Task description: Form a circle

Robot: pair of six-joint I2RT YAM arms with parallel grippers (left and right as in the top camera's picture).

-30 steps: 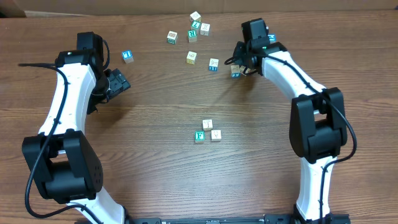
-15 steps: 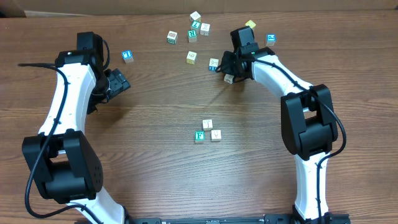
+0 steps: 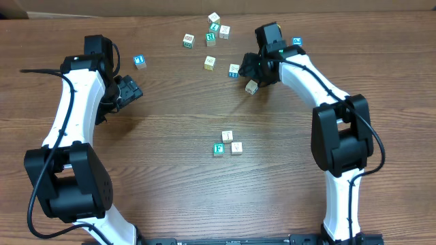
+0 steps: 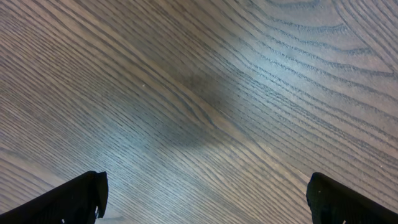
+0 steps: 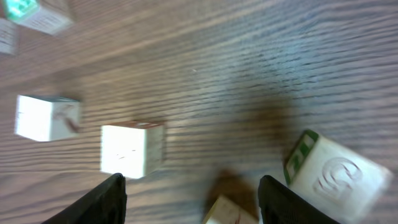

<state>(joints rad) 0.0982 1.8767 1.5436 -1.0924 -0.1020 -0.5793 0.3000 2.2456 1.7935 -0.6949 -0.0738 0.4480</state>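
Right pincer [image 5: 191, 190]: we see its two fingers standing apart, and they have hold of nothing.
Block under it [image 3: 251, 86]: a small pale block lies on the table [image 3: 170, 184] right at the tip of the right pincer. It is turned a bit crooked. From the wrist camera, a pale block peeks in low between the fingers, with a gap on one side of it.
Next-door block [image 3: 234, 70]: another pale block sits just beside the pincer, close to the first one.
Scattered blocks [image 3: 210, 38]: more blocks lie about near the top edge of the table. One blue block [image 3: 139, 61] sits over by the left arm.
Left pincer [image 4: 205, 193]: its fingers are as wide apart as can be and hold nothing. Its own camera shows only bare wood.
Circle [image 3: 236, 147]: it is not a ring yet. We count just three blocks huddled in the middle of the table, one with a green face [image 3: 219, 149]. They are well apart from the right pincer.
Step now: we think the job is fetching one more block for the group, and the crooked block is the one to take.
Next move: we think the right pincer must line its fingers up with the flat sides of that block and close on it. It should not bump the next-door block. Then it can carry the block over to the three in the middle.
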